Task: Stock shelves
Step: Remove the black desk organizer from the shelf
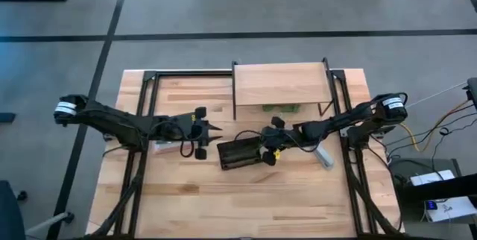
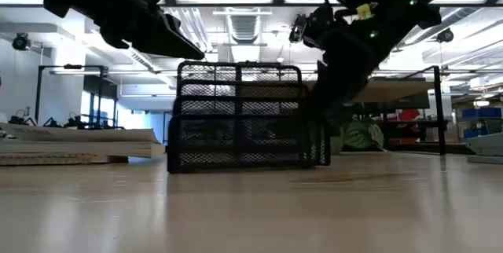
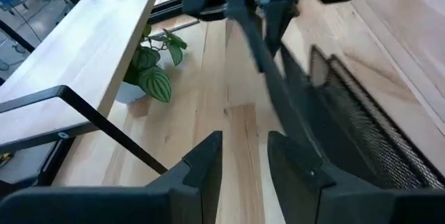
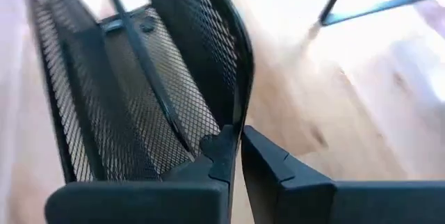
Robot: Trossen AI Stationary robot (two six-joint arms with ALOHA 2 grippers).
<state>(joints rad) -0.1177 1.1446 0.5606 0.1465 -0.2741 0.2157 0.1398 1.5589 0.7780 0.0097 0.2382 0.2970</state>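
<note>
- riser shelf (image 1: 279,82) stood at the far middle of the counter (image 1: 223,203), long axis running left to right, with a small potted plant (image 3: 149,71) beneath it.
- black wire rack (image 1: 240,153) lay nearer than the shelf, long axis also roughly left to right.
- right gripper (image 1: 270,153) was closed narrow on the right end of the rack's far wall; this arm was nearer the shelf.
- left gripper (image 1: 212,130) hovered just left of the rack, fingers parted, holding nothing.
</note>
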